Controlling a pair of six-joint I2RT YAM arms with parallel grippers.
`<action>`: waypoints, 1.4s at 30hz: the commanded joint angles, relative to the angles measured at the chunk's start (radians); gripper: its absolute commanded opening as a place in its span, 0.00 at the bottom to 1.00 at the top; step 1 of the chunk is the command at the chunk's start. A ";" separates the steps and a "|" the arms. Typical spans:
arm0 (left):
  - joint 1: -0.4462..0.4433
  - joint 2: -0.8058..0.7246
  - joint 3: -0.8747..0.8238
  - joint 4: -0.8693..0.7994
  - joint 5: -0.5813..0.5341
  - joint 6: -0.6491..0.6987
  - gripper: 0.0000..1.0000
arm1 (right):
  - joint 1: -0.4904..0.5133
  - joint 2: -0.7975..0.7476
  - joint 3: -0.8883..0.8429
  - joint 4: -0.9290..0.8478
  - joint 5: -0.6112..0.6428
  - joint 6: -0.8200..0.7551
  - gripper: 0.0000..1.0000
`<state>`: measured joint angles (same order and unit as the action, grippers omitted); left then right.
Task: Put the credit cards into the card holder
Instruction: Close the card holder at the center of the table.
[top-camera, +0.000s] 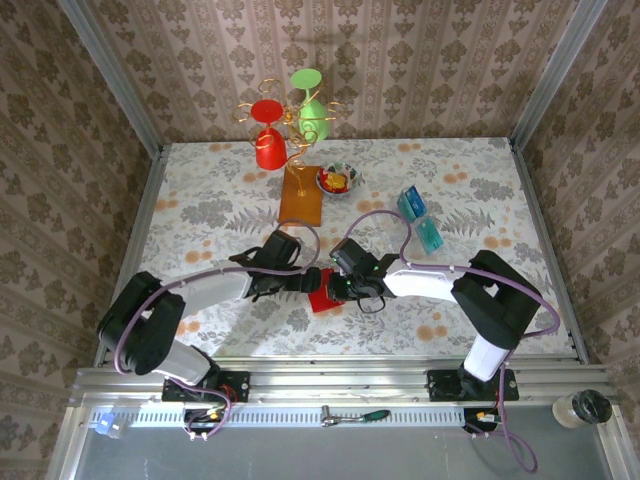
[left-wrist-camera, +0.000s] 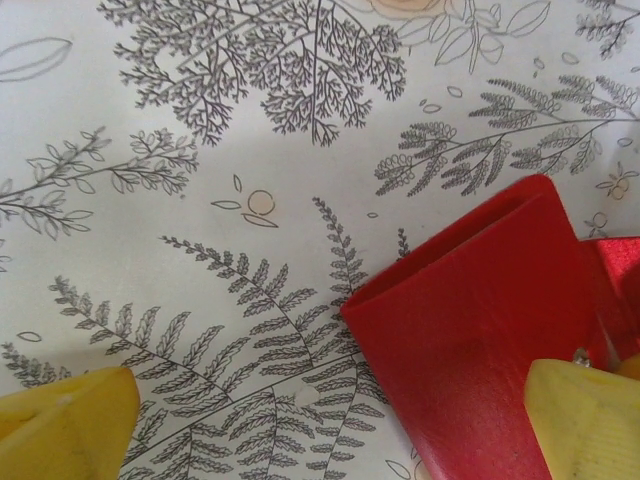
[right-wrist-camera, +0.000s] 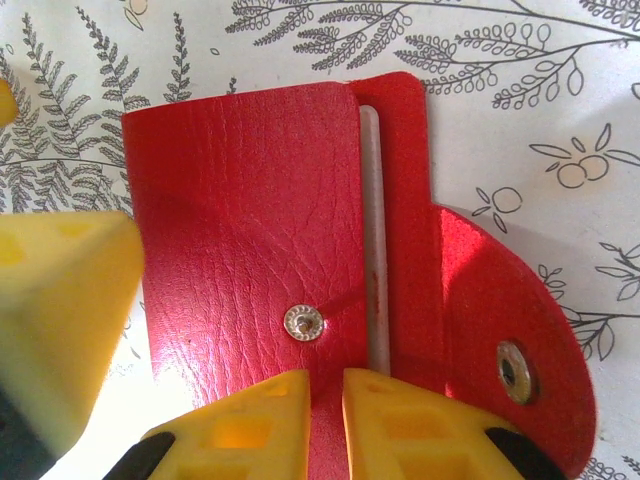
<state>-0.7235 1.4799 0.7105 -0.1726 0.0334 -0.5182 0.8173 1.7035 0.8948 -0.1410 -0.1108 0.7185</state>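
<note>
The red card holder (top-camera: 322, 298) lies unfolded on the floral table between the two grippers. In the right wrist view the card holder (right-wrist-camera: 250, 220) shows its pocket with a metal stud, a pale slot and the snap flap out to the right. My right gripper (right-wrist-camera: 325, 425) is pinched on its near edge, red leather in the narrow gap between the jaws. My left gripper (left-wrist-camera: 325, 430) stands open, one finger (left-wrist-camera: 585, 420) over the holder's corner (left-wrist-camera: 480, 320), the other finger (left-wrist-camera: 65, 420) over bare cloth. Two teal credit cards (top-camera: 410, 203) (top-camera: 430, 235) lie at the right rear.
A gold rack with a red and a green glass (top-camera: 290, 125) stands at the back on an orange base (top-camera: 300, 195). A small bowl (top-camera: 338, 180) sits beside it. The tablecloth (top-camera: 200, 200) has open room on the left. Patterned walls close in three sides.
</note>
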 joint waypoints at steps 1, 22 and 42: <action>-0.013 0.018 0.027 -0.007 -0.030 0.033 1.00 | -0.005 -0.010 -0.017 -0.008 -0.006 0.018 0.17; -0.065 0.091 0.051 -0.080 -0.154 0.048 1.00 | -0.120 -0.188 0.006 -0.142 0.019 -0.059 0.18; -0.087 0.089 0.030 -0.071 -0.172 0.045 1.00 | -0.125 -0.051 0.107 -0.189 -0.026 -0.143 0.25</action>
<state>-0.7994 1.5455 0.7479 -0.2104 -0.1177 -0.4923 0.6910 1.6398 0.9741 -0.2966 -0.1207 0.5968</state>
